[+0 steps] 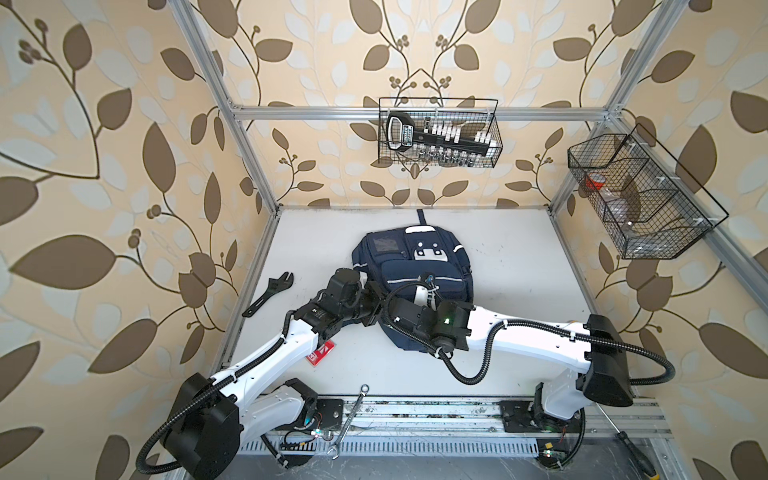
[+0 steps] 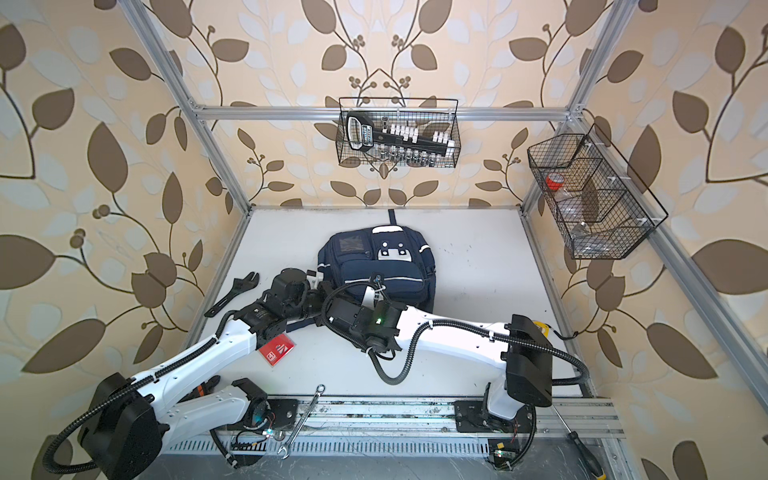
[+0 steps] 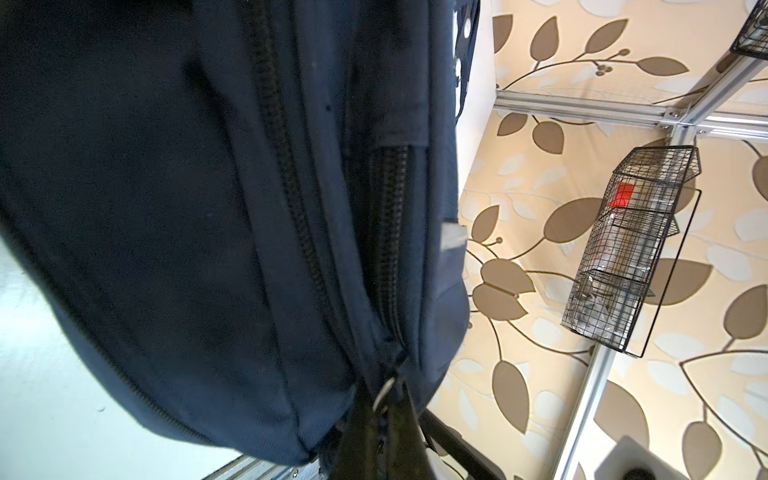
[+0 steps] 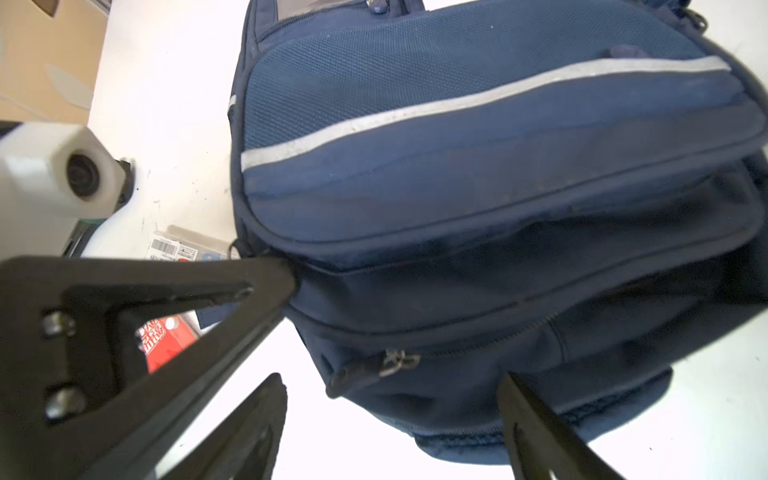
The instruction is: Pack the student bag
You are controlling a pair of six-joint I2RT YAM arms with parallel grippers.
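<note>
White worktop (image 1: 519, 291) in both top views carries the bag (image 1: 415, 266) at its middle; soft and floppy, I'd say. Clear of it lie a wrench (image 1: 268, 295) by the left edge and a red packet (image 1: 322, 353) near the front. Left wrist: my left gripper (image 3: 380, 419) is pinched tight on the bag's zip end. Right wrist: my right gripper (image 4: 390, 380) is spread wide over a zip pull (image 4: 395, 361), likely the surest handhold.

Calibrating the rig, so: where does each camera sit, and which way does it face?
Top views: overhead stereo pair, looking down on the table, student bag and both arms.
Left wrist: beside the bag's side; left gripper shut on a zip pull; wire basket behind.
Right wrist: low, facing the bag's front pocket; open right gripper, left gripper's tip.
Shared: the bag everywhere.
</note>
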